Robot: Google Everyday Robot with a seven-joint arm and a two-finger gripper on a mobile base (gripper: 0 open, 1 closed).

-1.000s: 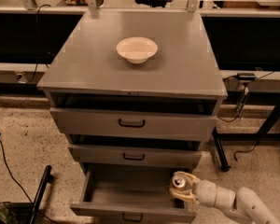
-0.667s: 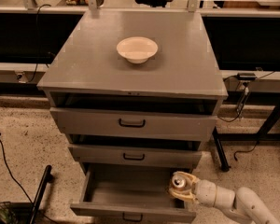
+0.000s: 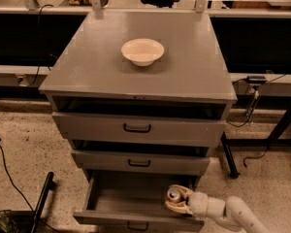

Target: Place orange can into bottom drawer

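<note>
- Only one camera view here, so everything is taken from that.
- The orange can (image 3: 173,194) is seen upright, silver top up, pinched in the gripper (image 3: 179,203). The cream fingers are wrapped round its sides.
- The can is held inside the open bottom drawer (image 3: 117,204), at the right-hand end and fairly near the front. Whether its base is resting on the drawer floor or hanging just above it can't be told.
- Biggest risk, imo: if the can is let go while off the floor, it could be tipped over and left rolling about in the tray.
- The can could also be dragged or knocked over as the gripper is pulled back, since the fingers sit so snugly round it.
- The middle drawer (image 3: 138,162) is close above, so its front could get clipped if the arm is lifted out steeply.
- The drawer's right wall is just beside the can, so a sideways nudge could see it wedged or bumped there.
- The cream bowl (image 3: 142,51) up on the worktop (image 3: 194,76) is well apart from all this, so no trouble is expected there.
- Brands or writing: nothing readable anywhere. No label can be made out on the can, drawers or bowl.
</note>
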